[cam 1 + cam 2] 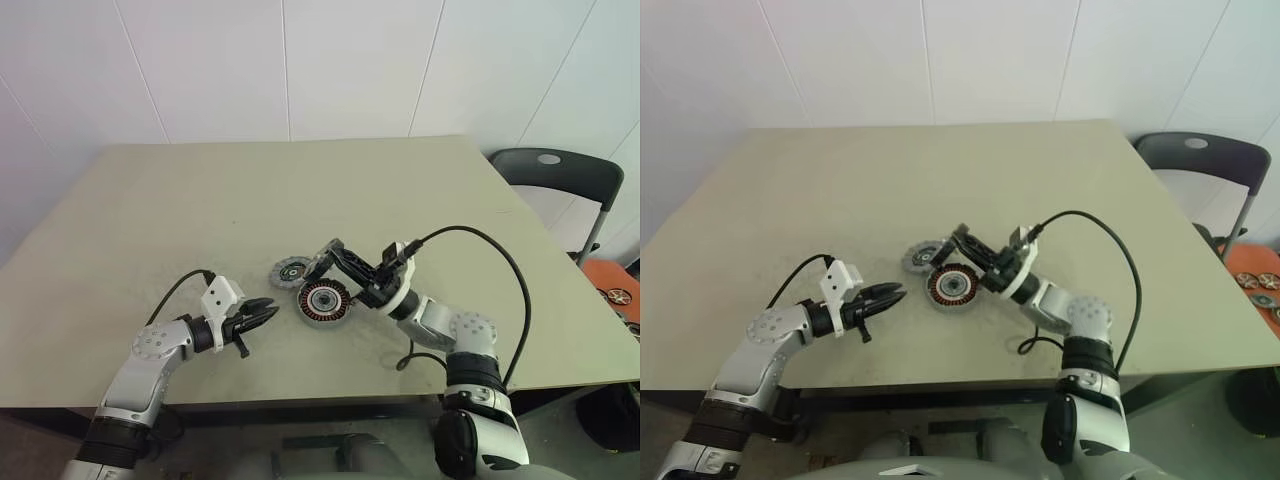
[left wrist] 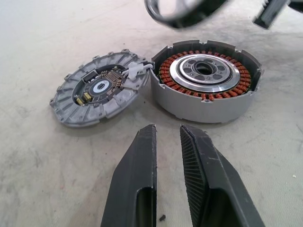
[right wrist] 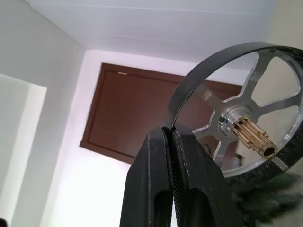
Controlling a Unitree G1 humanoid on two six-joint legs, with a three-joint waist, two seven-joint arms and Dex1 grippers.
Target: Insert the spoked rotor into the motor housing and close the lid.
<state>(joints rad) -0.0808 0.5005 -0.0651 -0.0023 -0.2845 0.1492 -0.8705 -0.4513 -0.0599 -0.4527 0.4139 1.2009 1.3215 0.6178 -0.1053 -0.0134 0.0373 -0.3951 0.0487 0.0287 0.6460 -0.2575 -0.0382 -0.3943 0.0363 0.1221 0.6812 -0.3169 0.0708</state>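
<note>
The bench (image 1: 200, 190) has a matte, pale olive top, faintly scuffed and speckled, and takes up the middle of the head views. Just below the centre of the frame sits the motor housing (image 1: 324, 302), a squat round can with a smooth grey wall, a ring of copper-orange windings and a polished silver centre with a dark bore. Touching it on its upper left lies the lid (image 1: 291, 270), a flat grey disc with a notched, ribbed edge and a dark circuit-like middle; in the left wrist view a short white wire bundle runs from it to the housing.

The right tool (image 1: 334, 252), reaching in from the lower right, has its ribbed black fingers (image 3: 182, 161) pinched tight on the rim of the spoked rotor (image 3: 246, 118). That wheel is held in the air just above the housing's upper edge, tilted rather than level. Seen close, it is a thin dark band with flat silver spokes, open gaps between them and a shiny hub carrying a small brass toothed shaft.

The left tool (image 1: 268, 317), in the lower left of the frame, points towards the housing and stops short of it, above the bench. Its two black fingers stand narrow, with a slim gap between their grooved pads, and hold nothing.

A dark plastic chair (image 1: 556, 172) stands at the right edge, beyond the bench.
</note>
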